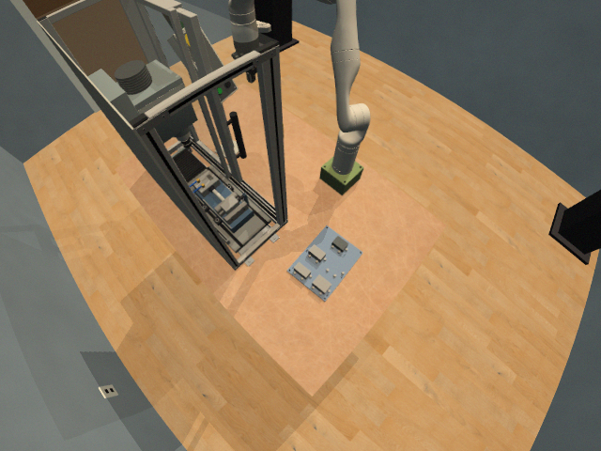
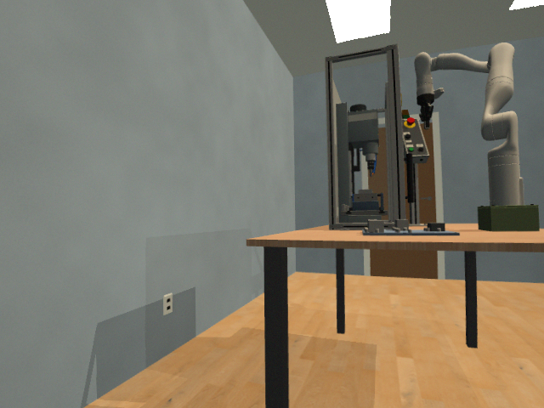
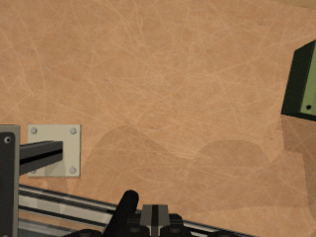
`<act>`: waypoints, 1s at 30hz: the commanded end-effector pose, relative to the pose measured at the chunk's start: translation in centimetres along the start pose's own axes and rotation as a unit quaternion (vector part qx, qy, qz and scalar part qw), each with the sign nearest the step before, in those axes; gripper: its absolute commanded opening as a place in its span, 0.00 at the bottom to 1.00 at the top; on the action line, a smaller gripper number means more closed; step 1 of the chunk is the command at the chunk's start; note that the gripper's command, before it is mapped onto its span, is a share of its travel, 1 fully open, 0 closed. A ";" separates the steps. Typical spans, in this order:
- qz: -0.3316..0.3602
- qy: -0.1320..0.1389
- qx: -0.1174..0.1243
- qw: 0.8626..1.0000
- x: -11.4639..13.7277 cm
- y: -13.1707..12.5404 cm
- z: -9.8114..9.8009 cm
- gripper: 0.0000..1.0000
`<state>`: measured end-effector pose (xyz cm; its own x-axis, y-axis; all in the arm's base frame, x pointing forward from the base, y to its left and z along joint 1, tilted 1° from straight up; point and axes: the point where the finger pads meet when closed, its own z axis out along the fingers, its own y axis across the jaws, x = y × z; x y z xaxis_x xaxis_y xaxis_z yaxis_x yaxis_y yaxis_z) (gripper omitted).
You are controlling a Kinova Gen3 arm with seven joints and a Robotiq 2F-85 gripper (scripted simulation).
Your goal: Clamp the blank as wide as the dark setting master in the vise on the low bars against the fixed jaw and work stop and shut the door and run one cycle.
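My gripper is shut and empty, high beside the control column. The green CYCLE START button and the black VISE AIR knob are on the panel; how far in the knob is, I cannot tell. The dark setting master and three lighter blanks sit on the blue plate. The vise stands inside the guard; its contents are too small to tell. The door handle stands well back from the guard's front post.
The guard frame stands tall beside the arm. The green arm base is to its right. In the wrist view, the control box and the column's foot plate are at left. Small pins stand on a bare part of the plate.
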<state>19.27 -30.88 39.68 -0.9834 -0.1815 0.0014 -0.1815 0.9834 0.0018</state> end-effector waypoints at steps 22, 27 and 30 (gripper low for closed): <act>0.095 0.001 -0.006 0.995 -0.1 0.1 0.2 0.80; 0.095 0.001 -0.006 0.995 -0.1 0.1 0.2 0.80; 0.095 0.001 -0.006 0.995 -0.1 0.1 0.2 0.80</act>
<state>19.30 -30.79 39.46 -1.0000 0.0076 0.0053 0.0077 0.9999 0.0137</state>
